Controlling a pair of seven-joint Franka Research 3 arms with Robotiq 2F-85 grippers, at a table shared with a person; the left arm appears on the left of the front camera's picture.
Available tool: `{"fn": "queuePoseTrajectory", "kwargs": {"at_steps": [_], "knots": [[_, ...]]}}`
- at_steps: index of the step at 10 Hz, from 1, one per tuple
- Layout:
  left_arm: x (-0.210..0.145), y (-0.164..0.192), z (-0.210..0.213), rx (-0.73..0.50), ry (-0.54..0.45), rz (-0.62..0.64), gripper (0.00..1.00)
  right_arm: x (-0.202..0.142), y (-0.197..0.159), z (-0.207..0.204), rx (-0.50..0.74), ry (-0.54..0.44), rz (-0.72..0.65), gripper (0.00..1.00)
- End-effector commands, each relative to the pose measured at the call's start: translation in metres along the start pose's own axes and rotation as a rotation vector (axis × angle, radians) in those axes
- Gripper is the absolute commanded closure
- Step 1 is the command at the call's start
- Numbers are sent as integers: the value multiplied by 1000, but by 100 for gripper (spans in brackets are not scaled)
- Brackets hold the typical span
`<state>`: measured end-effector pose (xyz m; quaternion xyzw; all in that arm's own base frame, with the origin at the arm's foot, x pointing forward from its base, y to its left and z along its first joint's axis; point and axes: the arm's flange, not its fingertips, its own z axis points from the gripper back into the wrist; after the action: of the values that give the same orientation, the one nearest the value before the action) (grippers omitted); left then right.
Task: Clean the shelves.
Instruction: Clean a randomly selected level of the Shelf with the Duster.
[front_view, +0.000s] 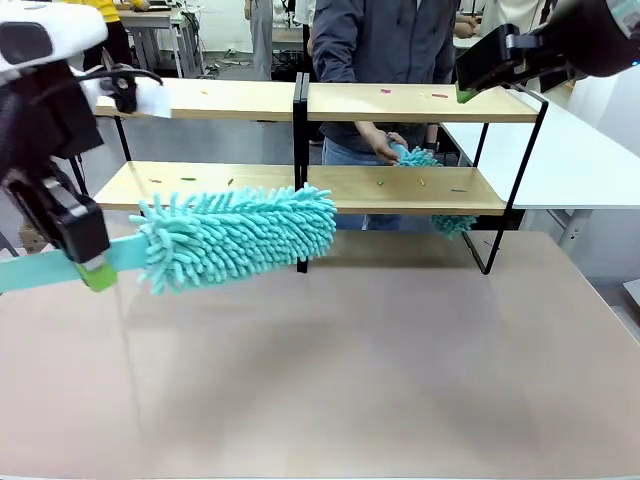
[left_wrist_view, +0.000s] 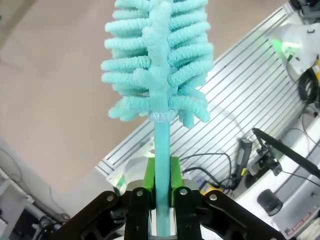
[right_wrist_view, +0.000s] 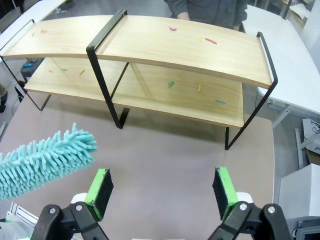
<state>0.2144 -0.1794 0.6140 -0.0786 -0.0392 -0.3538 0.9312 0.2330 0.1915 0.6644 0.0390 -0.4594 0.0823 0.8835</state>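
A brown table (front_view: 400, 380) fills the lower half of the front view. The shelves (front_view: 230, 98) stand across its far side, spanning the upper middle of the frame: two long light-wood boards in a thin black frame with a central black upright. A teal duster (front_view: 240, 235) lies level at centre left, its fluffy head overlapping the lower board in the picture. In the right wrist view it sits at lower left, over the table and apart from the rack. The left gripper (front_view: 95, 270), at the left edge, has its green pads clamped on the duster's handle, as its wrist view confirms. The right gripper (right_wrist_view: 162, 187) hangs at the upper right of the front view, jaws wide apart with nothing between them. Behind the rack, right of centre, a person's hand (front_view: 385, 148) holds a second duster (front_view: 420, 158) at the lower board. Small coloured scraps (right_wrist_view: 172, 28) dot both boards.
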Motion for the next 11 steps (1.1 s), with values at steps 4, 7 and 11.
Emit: {"fn": "queuePoseTrajectory", "kwargs": {"at_steps": [4, 7, 11], "knots": [[0, 1, -7, -26, -86, 54, 87, 1, 0, 0, 2, -2, 0, 0], [23, -12, -15, 42, -93, 87, 87, 1, 0, 0, 2, -2, 0, 0], [81, -56, -45, 58, -152, 181, 87, 1, 0, 0, 2, -2, 0, 0]]}}
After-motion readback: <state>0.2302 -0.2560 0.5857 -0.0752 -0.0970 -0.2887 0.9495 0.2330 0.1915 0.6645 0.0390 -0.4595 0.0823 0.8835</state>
